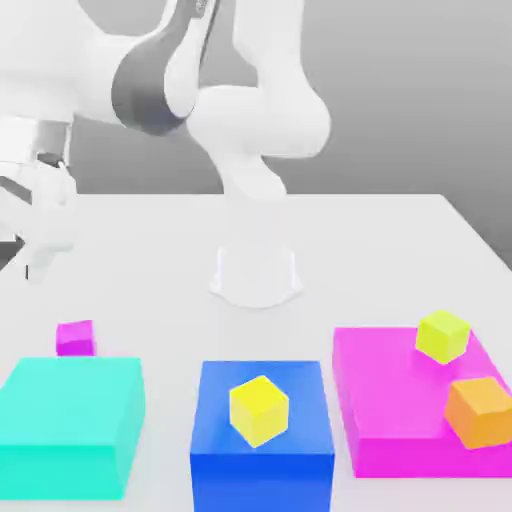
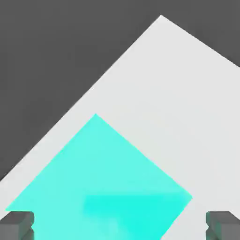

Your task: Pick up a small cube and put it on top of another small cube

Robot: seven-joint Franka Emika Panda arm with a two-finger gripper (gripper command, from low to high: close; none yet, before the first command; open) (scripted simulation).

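My gripper (image 2: 120,226) is spread wide and empty, likely kept raised for clearance over the turquoise block (image 1: 70,410). The small magenta cube (image 1: 76,339) sits behind that block, left of centre in the exterior view, resting on the table (image 1: 370,250).

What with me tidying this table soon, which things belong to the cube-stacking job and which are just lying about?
Job:
- small magenta cube, likely the one to lift
- yellow cube, lime cube or orange cube as base; I can't tell which

Lying about:
- turquoise block
- blue block
- large magenta block
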